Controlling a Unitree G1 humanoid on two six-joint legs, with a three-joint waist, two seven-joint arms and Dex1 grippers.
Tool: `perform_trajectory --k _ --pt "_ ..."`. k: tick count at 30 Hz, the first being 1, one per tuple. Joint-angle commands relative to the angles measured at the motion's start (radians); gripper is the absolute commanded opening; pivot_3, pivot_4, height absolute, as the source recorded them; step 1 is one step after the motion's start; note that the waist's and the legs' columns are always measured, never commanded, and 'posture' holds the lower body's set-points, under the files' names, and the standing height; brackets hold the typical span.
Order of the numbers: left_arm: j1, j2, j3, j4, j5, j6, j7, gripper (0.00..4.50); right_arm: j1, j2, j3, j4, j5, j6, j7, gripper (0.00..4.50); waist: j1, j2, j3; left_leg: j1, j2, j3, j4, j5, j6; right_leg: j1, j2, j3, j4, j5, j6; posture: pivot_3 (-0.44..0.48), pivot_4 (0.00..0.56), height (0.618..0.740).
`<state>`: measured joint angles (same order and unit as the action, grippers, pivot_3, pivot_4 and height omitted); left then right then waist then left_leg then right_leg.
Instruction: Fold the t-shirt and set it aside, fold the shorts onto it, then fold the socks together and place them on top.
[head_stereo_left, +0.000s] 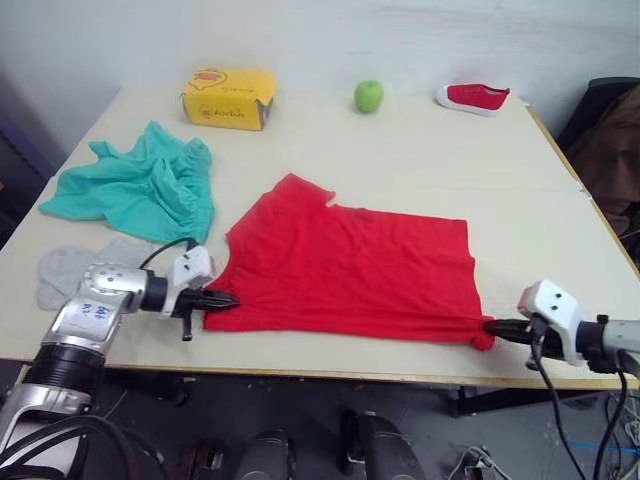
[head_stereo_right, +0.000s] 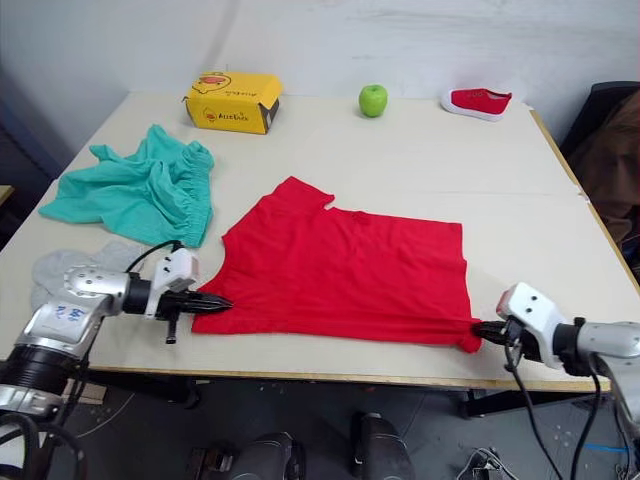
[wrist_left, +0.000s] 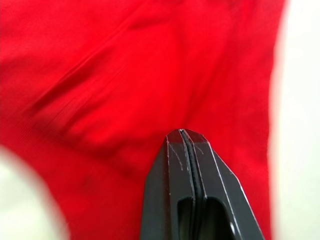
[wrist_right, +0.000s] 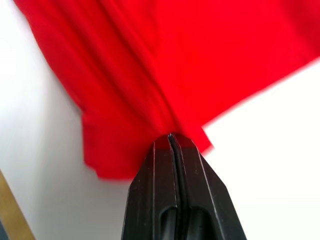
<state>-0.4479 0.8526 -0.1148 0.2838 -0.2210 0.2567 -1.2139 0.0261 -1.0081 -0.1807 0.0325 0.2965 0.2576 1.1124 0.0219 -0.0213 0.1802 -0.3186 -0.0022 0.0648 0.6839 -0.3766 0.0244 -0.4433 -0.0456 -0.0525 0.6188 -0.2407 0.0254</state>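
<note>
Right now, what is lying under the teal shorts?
The shorts lie bunched on the bare table. The grey socks lie beside them toward the near edge. Whether a sock edge runs beneath the fabric cannot be seen.

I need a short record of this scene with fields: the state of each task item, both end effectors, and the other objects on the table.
t-shirt: the t-shirt lies on the table, folded in half lengthwise
left end effector: the left end effector is shut on the near left corner of the t-shirt
right end effector: the right end effector is shut on the near right corner
shorts: the shorts lie crumpled at the left
socks: the socks lie near the left edge
others: yellow box, green apple, red shoe at the far side
</note>
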Motion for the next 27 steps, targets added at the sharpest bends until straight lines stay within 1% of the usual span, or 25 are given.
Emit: perform_trajectory --k 1,4,6,8,10,14,18,23,25,27 --pt "0.034 0.009 0.022 -0.062 -0.029 0.063 -0.021 0.00 -0.020 -0.034 -0.068 -0.034 0.083 0.028 0.082 0.01 -0.002 0.001 0.001 -0.001 0.000 0.000 -0.001 0.000 -0.001 -0.001 0.000 0.000 0.000 0.000 0.000 0.000 0.150 0.740" --pt "0.036 0.001 0.052 -0.158 -0.095 0.148 -0.037 0.00 -0.023 -0.044 -0.110 -0.145 0.204 0.159 0.123 0.01 -0.002 0.003 0.002 -0.002 0.000 0.000 -0.001 0.001 -0.003 -0.003 0.000 0.000 0.000 -0.001 -0.001 0.000 0.150 0.740" --pt "0.031 -0.008 0.062 -0.195 -0.117 0.185 -0.030 0.00 -0.019 -0.030 -0.117 -0.226 0.261 0.241 0.104 0.01 -0.001 0.003 0.002 -0.002 0.001 -0.001 -0.001 0.000 -0.002 -0.003 0.000 0.000 0.000 -0.001 -0.001 0.000 0.150 0.740" --pt "0.034 -0.011 0.062 -0.222 -0.130 0.213 -0.027 0.00 -0.005 -0.013 -0.101 -0.283 0.273 0.290 0.070 0.01 0.000 0.003 0.002 -0.002 0.001 -0.001 -0.001 0.000 -0.002 -0.003 0.000 0.000 0.000 -0.001 -0.001 0.000 0.150 0.740" --pt "0.045 -0.008 0.053 -0.243 -0.130 0.226 -0.030 0.00 0.016 -0.005 -0.072 -0.305 0.242 0.297 0.042 0.01 0.000 0.003 0.002 -0.002 0.001 -0.001 -0.001 0.000 -0.002 -0.003 0.000 0.000 -0.001 -0.001 -0.001 0.000 0.150 0.740" --pt "0.095 0.010 0.022 -0.270 -0.102 0.219 -0.045 0.00 0.054 -0.001 -0.011 -0.262 0.153 0.286 -0.011 0.01 0.000 0.003 0.002 -0.003 0.001 -0.001 -0.001 -0.001 -0.002 -0.003 0.000 0.000 -0.002 -0.001 -0.001 0.000 0.150 0.740" --pt "0.134 0.031 -0.014 -0.216 -0.014 0.122 -0.033 0.00 0.100 -0.039 0.018 -0.183 0.061 0.209 -0.003 0.01 0.001 0.003 0.002 -0.003 0.001 -0.001 -0.002 -0.001 -0.002 -0.003 0.000 0.000 -0.003 -0.001 -0.001 0.000 0.150 0.740" --pt "0.115 0.043 -0.004 -0.054 0.044 0.017 -0.006 0.00 0.108 -0.089 -0.036 -0.101 0.055 0.154 0.050 0.01 0.003 0.004 0.002 -0.001 0.001 -0.001 -0.002 -0.002 0.000 0.000 0.000 0.000 -0.004 -0.001 -0.001 0.000 0.150 0.740" --pt "0.107 0.050 0.002 -0.022 0.047 -0.008 -0.009 0.00 0.105 -0.105 -0.048 -0.081 0.054 0.130 0.066 0.01 0.004 0.005 0.001 -0.001 0.001 -0.001 -0.002 -0.002 0.001 0.000 0.000 0.000 -0.004 -0.001 -0.001 0.000 0.150 0.740" --pt "0.111 0.066 0.029 -0.051 0.012 0.020 -0.024 0.00 0.095 -0.116 -0.088 -0.078 0.076 0.080 0.110 0.01 0.002 0.006 0.001 -0.001 0.001 -0.001 -0.002 -0.002 0.001 -0.001 0.000 0.000 -0.004 -0.001 -0.001 0.000 0.150 0.740"
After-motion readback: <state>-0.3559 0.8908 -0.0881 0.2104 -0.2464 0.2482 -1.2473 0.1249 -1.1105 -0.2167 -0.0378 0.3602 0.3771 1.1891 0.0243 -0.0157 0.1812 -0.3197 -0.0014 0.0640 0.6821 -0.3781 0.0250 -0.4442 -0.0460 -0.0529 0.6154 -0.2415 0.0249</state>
